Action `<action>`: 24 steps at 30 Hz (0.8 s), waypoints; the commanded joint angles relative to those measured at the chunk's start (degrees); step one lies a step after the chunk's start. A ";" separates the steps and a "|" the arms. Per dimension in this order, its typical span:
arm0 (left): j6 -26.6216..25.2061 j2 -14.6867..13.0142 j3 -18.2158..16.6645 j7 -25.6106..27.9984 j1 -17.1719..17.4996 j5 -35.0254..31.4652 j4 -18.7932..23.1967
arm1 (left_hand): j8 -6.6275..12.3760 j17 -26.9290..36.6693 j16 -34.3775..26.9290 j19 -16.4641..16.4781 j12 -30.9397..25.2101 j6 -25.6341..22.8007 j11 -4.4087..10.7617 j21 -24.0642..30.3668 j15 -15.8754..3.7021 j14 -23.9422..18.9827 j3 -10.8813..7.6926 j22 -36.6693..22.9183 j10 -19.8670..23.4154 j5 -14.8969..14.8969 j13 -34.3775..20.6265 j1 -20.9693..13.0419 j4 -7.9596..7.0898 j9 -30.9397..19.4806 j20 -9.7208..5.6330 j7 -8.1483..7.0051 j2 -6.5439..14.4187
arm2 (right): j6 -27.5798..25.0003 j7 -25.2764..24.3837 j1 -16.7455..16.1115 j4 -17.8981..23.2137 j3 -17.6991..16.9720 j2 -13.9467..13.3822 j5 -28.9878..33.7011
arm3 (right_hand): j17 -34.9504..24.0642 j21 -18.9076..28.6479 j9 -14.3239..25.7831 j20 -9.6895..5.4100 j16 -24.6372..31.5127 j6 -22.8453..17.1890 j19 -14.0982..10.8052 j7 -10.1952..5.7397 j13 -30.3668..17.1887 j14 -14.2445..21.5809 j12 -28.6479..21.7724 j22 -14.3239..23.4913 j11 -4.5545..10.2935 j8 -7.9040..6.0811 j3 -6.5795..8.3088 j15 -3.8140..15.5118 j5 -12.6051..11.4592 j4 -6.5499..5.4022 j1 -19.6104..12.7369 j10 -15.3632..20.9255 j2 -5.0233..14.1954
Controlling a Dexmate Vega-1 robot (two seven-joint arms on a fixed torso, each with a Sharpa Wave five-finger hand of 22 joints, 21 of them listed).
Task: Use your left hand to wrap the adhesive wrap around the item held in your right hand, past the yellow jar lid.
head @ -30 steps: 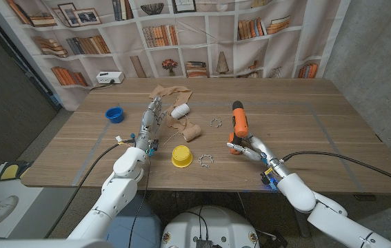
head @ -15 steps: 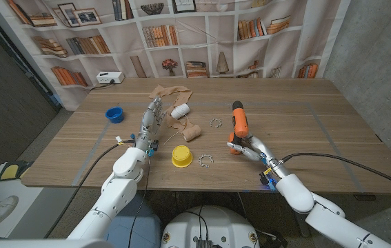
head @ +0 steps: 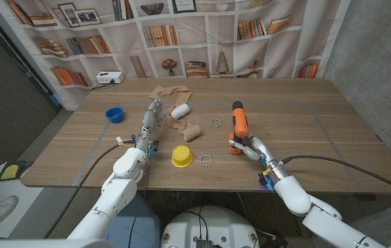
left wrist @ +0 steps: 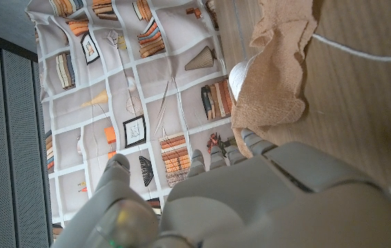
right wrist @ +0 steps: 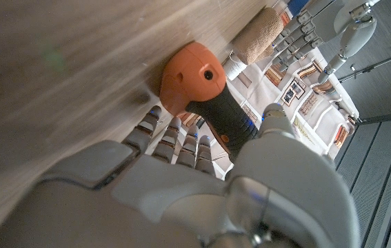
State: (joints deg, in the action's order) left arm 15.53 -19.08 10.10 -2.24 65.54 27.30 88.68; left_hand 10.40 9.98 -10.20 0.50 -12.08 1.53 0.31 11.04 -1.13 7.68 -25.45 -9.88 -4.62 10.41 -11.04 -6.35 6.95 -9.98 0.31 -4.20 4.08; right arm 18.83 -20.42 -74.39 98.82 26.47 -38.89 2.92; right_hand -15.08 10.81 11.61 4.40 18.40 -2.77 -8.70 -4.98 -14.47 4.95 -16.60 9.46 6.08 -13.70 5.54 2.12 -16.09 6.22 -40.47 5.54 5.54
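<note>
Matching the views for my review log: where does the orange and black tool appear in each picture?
Head view: orange and black tool right of centre, at the right hand.
Left wrist view: not in it.
Right wrist view: tool beyond the hand's fingers.
Shared landmark: bookshelf backdrop.

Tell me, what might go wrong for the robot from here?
The right hand has only reached the orange-and-black tool, which lies on the table; a loose hold could let it slip on lifting. The left hand stands beside the tan wrap, whose loose end lies crumpled, so it might snag or stick to itself when pulled. The yellow lid and small metal rings lie between the hands and could get knocked.
</note>
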 commanded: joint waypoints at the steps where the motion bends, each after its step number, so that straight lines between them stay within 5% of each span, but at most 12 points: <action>1: -0.25 0.26 0.19 -0.27 -0.37 -0.12 -0.52 | 0.13 0.19 -0.26 -0.24 -0.12 -0.24 0.06 -0.02 0.36 0.33 -0.34 -0.15 0.20 -0.18 -0.14 0.14 0.05 -0.12 -0.12 0.05 0.19 | -0.16 -1.61 -0.50 -0.23 -0.10 1.13 0.10 | -1.36 0.43 0.45 -0.09 1.10 -2.37 -1.09 -1.38 -1.26 1.16 -1.74 0.27 1.02 -0.89 0.71 8.04 0.59 0.31 -0.69 2.16 1.41; 12: -0.35 0.35 0.28 -0.41 -0.58 -0.30 -0.48 | 0.15 0.19 -0.26 -0.24 -0.16 -0.31 0.01 -0.01 0.39 0.35 -0.34 -0.16 0.29 -0.18 -0.14 0.21 0.01 -0.12 -0.08 0.08 0.22 | -0.08 -2.16 -0.83 -0.03 -0.31 1.40 -0.16 | -4.61 0.47 1.47 -1.73 4.00 -6.10 -2.66 -3.93 -4.59 4.46 -5.42 0.30 3.61 -2.31 2.73 10.39 1.77 1.04 -3.55 5.50 4.45; 24: -0.65 0.41 0.36 -0.43 -0.62 -0.42 -0.35 | 0.13 0.19 -0.26 -0.33 -0.20 -0.30 0.14 -0.02 0.34 0.35 -0.33 -0.16 0.42 -0.18 -0.14 0.29 -0.03 -0.12 0.00 0.06 0.22 | 0.49 -3.32 -0.98 -0.27 -0.17 2.25 0.07 | -8.23 0.54 2.31 -1.81 7.22 -9.58 -4.22 -5.02 -7.72 7.38 -8.44 0.35 4.59 -3.56 4.64 10.77 2.93 1.05 -5.99 8.92 5.05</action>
State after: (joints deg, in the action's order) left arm 15.07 -18.75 10.38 -2.58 65.02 27.03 88.24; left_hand 10.40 9.98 -10.20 0.50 -12.08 1.53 0.31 11.04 -1.12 7.68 -25.45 -9.88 -4.62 10.41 -11.04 -6.35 6.95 -9.98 0.31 -4.20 4.08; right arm 18.87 -23.05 -75.25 98.69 26.19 -37.23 2.97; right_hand -22.33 11.03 13.68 2.66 24.77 -11.29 -12.06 -9.81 -21.58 11.26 -24.37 9.46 10.53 -16.76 9.47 2.20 -13.46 7.28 -45.43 13.37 10.59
